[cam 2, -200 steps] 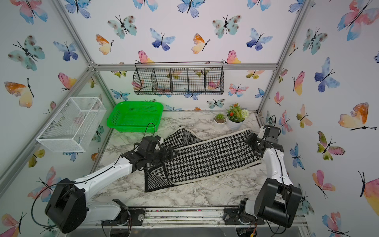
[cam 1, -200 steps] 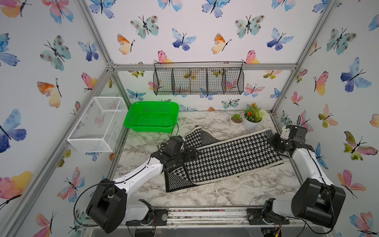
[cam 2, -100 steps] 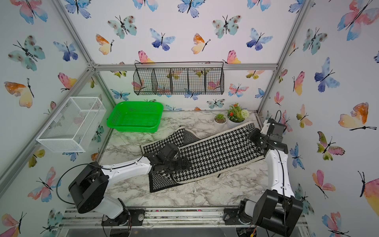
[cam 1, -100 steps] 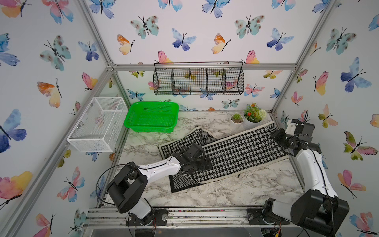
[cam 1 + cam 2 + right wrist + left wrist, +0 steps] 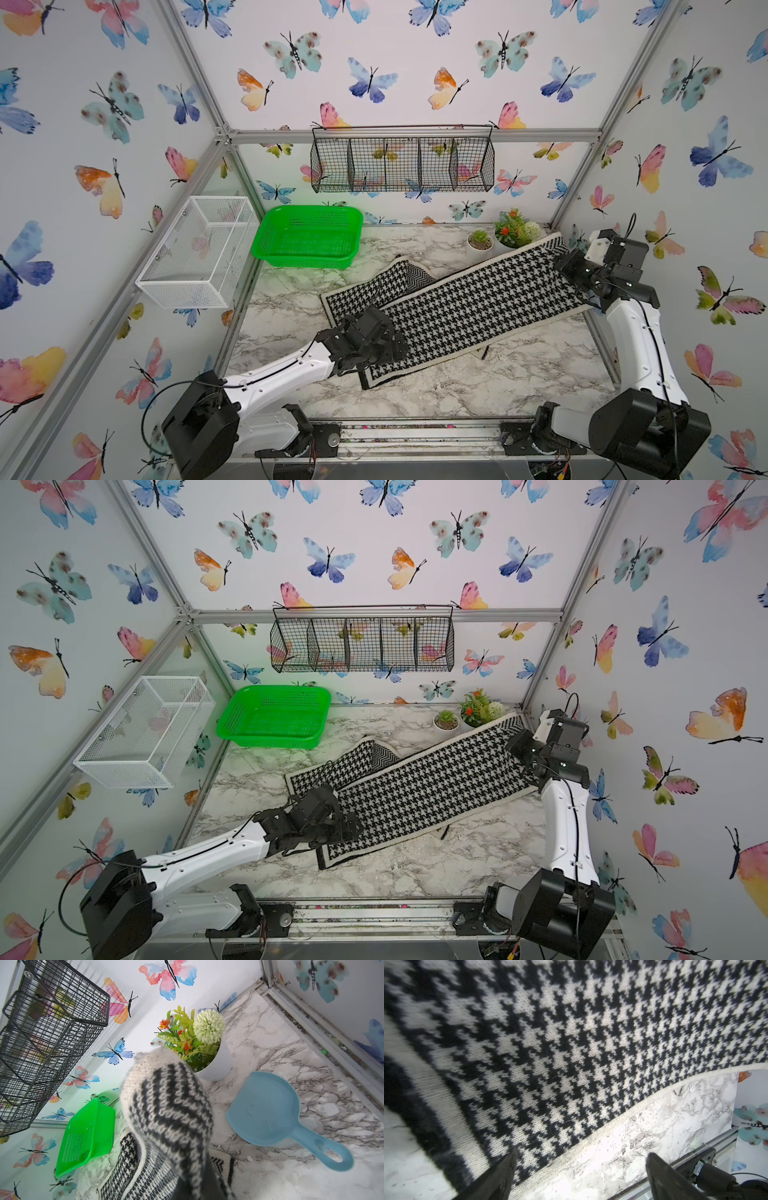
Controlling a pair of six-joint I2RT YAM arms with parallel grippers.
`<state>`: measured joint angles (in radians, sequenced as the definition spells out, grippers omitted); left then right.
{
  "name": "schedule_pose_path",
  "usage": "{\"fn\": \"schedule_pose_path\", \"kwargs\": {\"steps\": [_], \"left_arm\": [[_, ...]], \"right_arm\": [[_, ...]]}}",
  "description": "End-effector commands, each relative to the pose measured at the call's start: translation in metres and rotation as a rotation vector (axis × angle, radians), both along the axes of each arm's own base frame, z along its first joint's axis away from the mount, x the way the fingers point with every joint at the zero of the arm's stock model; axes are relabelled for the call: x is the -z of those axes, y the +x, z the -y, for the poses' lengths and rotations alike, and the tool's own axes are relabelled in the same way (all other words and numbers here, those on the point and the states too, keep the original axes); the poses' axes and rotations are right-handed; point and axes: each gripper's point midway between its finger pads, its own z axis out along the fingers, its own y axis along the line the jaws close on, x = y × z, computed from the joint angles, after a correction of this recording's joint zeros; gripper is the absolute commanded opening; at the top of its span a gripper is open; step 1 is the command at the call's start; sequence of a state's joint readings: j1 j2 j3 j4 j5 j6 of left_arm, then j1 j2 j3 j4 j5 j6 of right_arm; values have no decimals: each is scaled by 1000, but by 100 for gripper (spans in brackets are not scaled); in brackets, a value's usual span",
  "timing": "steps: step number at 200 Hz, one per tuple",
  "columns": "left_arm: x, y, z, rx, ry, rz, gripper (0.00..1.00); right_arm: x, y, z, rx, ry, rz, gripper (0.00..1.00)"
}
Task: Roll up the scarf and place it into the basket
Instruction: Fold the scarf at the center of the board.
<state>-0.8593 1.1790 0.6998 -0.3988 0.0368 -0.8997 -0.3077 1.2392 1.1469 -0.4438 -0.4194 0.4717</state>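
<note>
Scarf lies on a slant across the table, from near my left pincer up to the far right. There my right pincer stays clenched on the end, which it holds raised beside the plant. A second ago that end sat lower and the cloth lay flatter and more crosswise. I have since drawn it up and back, so the long stretch is pulled straighter. The far-left part is still doubled over, with a chevron underside showing toward the basket.

My left pincer has shifted toward the scarf's near edge and hangs wide open, grasping nothing. The wrist view is blurred, so I can't quite tell whether its fingers brush the knit.

As I judge it, this is only straightening and no roll has begun. The fold at the left still needs laying out or taking as the roll's start. The basket stands empty at the far left, apart from the scarf.
</note>
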Motion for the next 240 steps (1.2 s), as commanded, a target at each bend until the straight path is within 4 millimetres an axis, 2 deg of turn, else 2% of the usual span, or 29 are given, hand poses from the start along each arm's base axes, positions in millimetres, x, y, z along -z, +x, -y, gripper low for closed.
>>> {"fn": "schedule_pose_path", "kwargs": {"steps": [1,33,72,112,152,209,240], "left_arm": [[-4,20,-24,-108,77,94,98],[-8,57,-41,-206,115,127,98],[8,90,-51,-242,118,68,98],[27,101,-35,-211,75,24,98],[45,110,-36,-215,109,5,98],[48,131,-53,-237,109,-7,98],[36,145,-53,-213,138,20,98]], "right_arm": [[-30,-10,-2,13,-17,63,1],[-42,-22,-6,4,-29,75,1],[-57,-39,-10,14,-41,105,1],[-69,-52,-19,-8,-21,122,1],[-96,-66,-24,-17,-39,156,1],[-114,-85,-36,-40,-21,189,1],[-116,-91,-44,-67,11,203,1]]}}
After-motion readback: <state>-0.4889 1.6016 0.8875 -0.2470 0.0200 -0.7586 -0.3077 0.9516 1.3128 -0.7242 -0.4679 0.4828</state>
